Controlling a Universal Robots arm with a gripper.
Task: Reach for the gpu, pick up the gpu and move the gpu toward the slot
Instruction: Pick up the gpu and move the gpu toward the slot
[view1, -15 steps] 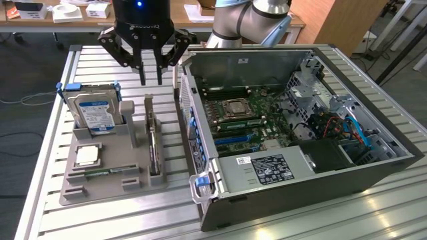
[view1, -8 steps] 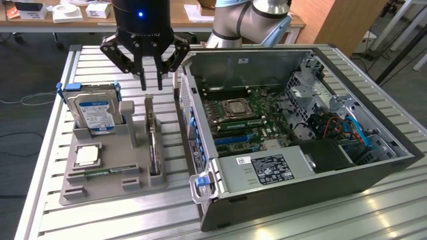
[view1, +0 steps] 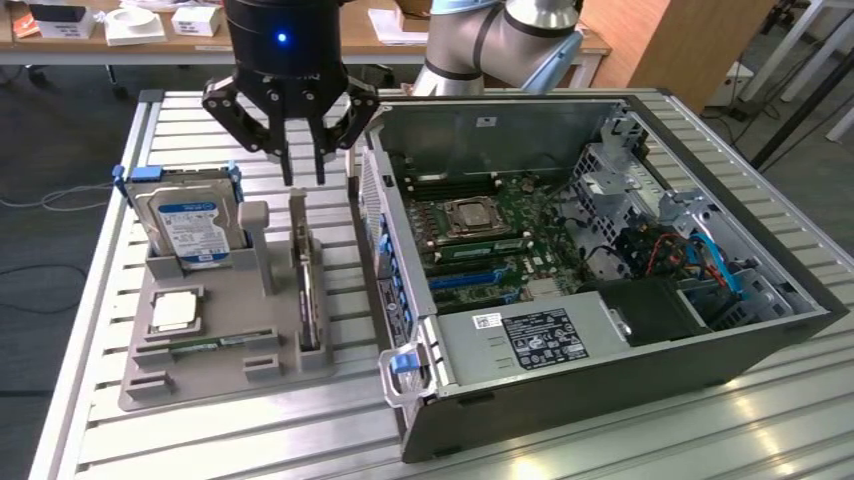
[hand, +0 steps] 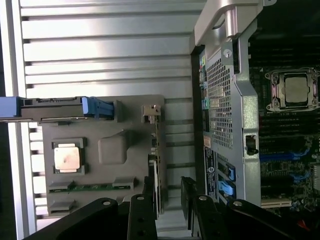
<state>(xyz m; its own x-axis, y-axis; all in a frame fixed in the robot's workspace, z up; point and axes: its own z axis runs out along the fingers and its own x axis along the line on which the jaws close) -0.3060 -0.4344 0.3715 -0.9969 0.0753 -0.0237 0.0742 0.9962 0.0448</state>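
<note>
From here the gpu could be struck on its upper edge rather than straddled: in the wrist view the card is seen closer to one finger than centred in the gap. The wall of the computer case lies just beside the other finger, so a scrape there is also judged possible. The gpu is stood on edge in the grey holder on the table. The gripper is held above about the middle of its length, pointed straight down, fingers spread and nothing grasped.
</note>
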